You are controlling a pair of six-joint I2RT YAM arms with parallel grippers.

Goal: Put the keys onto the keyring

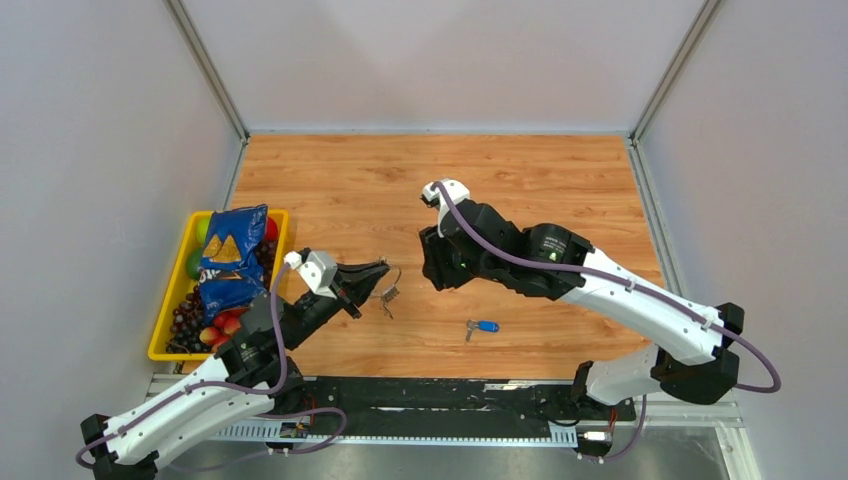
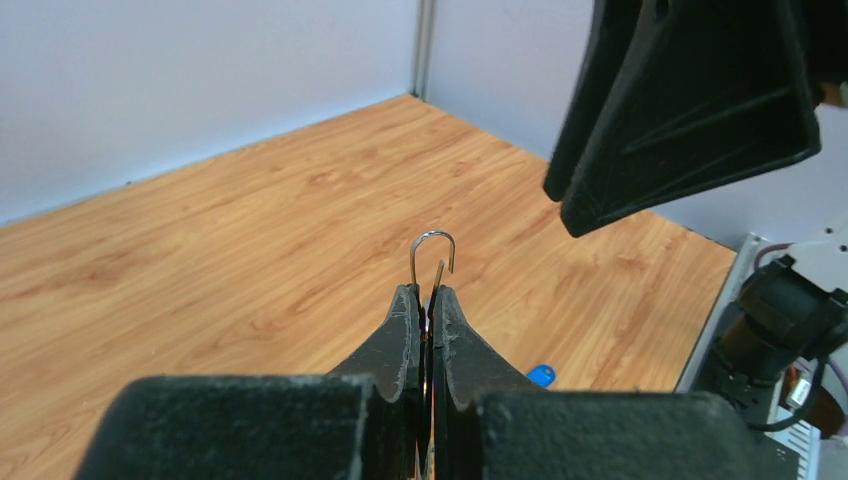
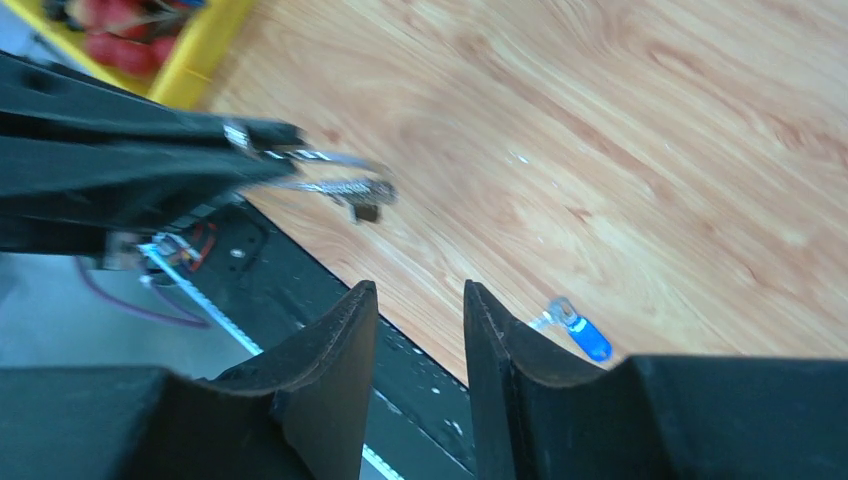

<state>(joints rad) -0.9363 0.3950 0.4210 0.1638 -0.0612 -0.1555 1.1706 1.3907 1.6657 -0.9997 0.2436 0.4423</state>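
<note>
1. The left end effector [image 1: 372,281] is squeezed tight on the keyring [image 2: 433,248], up off the tabletop [image 1: 540,180].
2. A few small silver keys [image 1: 388,297] hang from the ring.
3. The right end effector [image 3: 415,292] is near it, fingers apart, holding nothing.
4. The blue key [image 1: 484,326] lies on the tabletop, close to the near edge, apart from the ring.

The keyring [image 2: 432,234] sticks out ahead of my left claw [image 1: 383,270], keys [image 1: 388,296] hanging under it. My right claw [image 3: 418,290] faces it, just apart, one loose key [image 1: 483,326] on the table [image 1: 560,190] below, nearer my base.
</note>
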